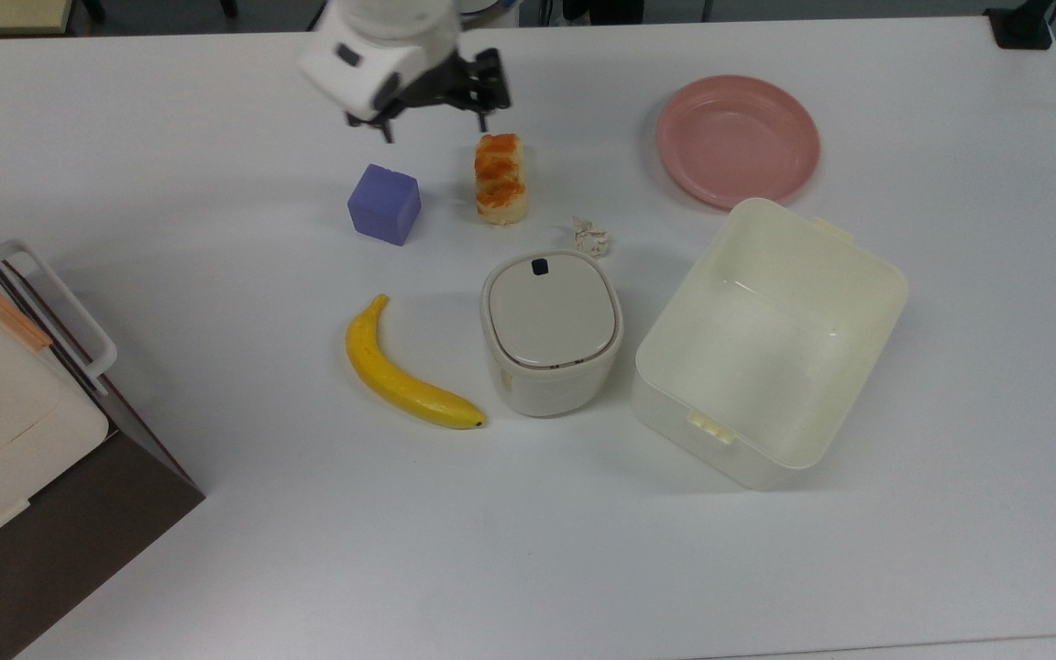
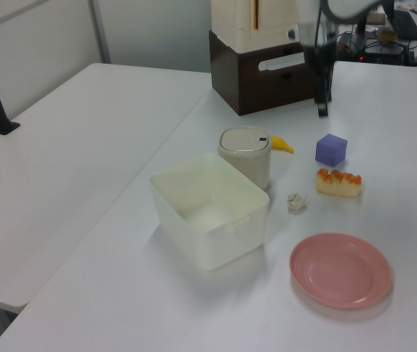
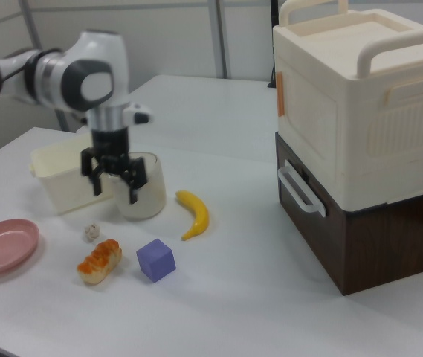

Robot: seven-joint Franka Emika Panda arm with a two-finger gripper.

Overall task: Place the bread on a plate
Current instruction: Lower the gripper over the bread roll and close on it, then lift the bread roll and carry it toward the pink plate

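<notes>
Currently black two-finger gripper [image 1: 434,122] hovers spread and empty near the glazed pale-yellow bread roll [image 1: 500,178], apparently lining up a grasp. Bread lies on the table between purple cube [image 1: 385,203] and round pink plate [image 1: 737,139].

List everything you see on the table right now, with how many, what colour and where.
bread: one, pale yellow with orange-brown glaze, top view's upper middle
plate: one, pink, top view's upper right
purple cube: one, to the top view's left of the bread
banana: one, yellow, below the cube in the top view
lidded container: one, cream, centre
tub: one, cream, open, below the plate in the top view
crumpled scrap: one, whitish, between bread and lidded container
cream-and-brown unit: one, right view's right
table: one, white
gripper: one, black, open, above the table near the bread's far end
</notes>
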